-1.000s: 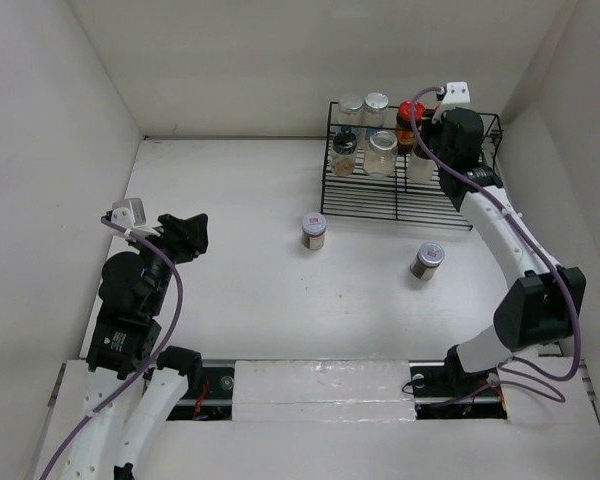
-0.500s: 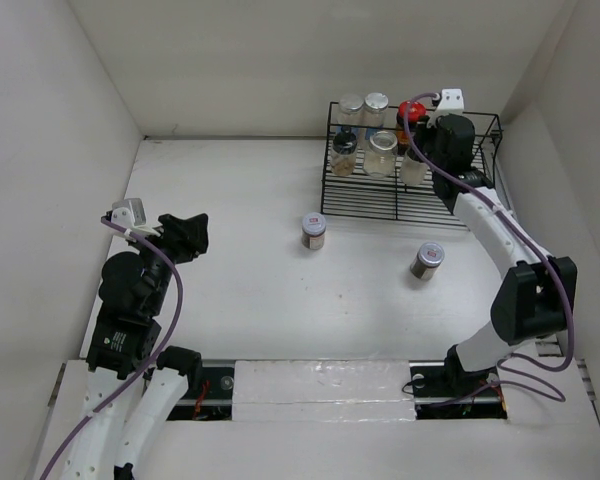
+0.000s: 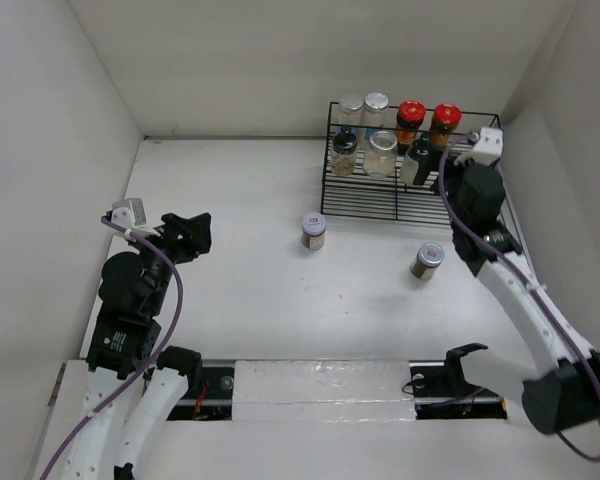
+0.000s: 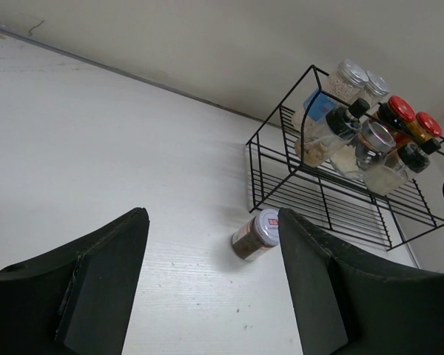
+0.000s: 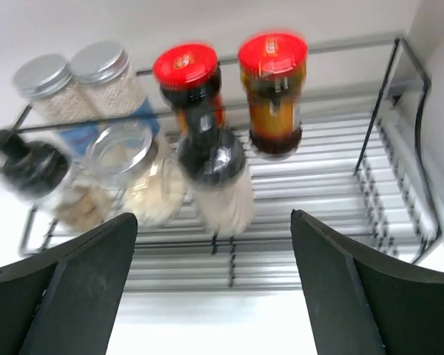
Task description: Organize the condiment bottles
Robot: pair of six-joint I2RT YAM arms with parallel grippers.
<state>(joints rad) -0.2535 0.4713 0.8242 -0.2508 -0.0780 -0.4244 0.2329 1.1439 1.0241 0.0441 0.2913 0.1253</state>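
Note:
The condiment bottles mostly stand in the black wire rack (image 3: pixel 400 205): two silver-lidded jars (image 3: pixel 364 103), two red-capped bottles (image 3: pixel 428 112), a glass jar (image 3: pixel 383 143) and a black-capped white bottle (image 3: pixel 418 155). Two brown silver-lidded jars stand on the table, one (image 3: pixel 314 230) before the rack, one (image 3: pixel 427 260) further right. My right gripper (image 3: pixel 458 170) is open at the rack's right front, nothing between its fingers; its wrist view faces the red-capped bottles (image 5: pixel 272 55) and the white bottle (image 5: pixel 214 174). My left gripper (image 3: pixel 192 234) is open and empty at far left, with the nearer jar (image 4: pixel 257 233) ahead.
White walls enclose the table on three sides; the rack sits close to the back right corner (image 3: pixel 500 125). The rack's wire front rail (image 5: pixel 229 255) lies just ahead of my right fingers. Both arm bases stand at the near edge.
My right gripper has opened, let go of the black-capped white bottle now standing in the rack, and drawn back to the right. My left gripper has opened wider in place.

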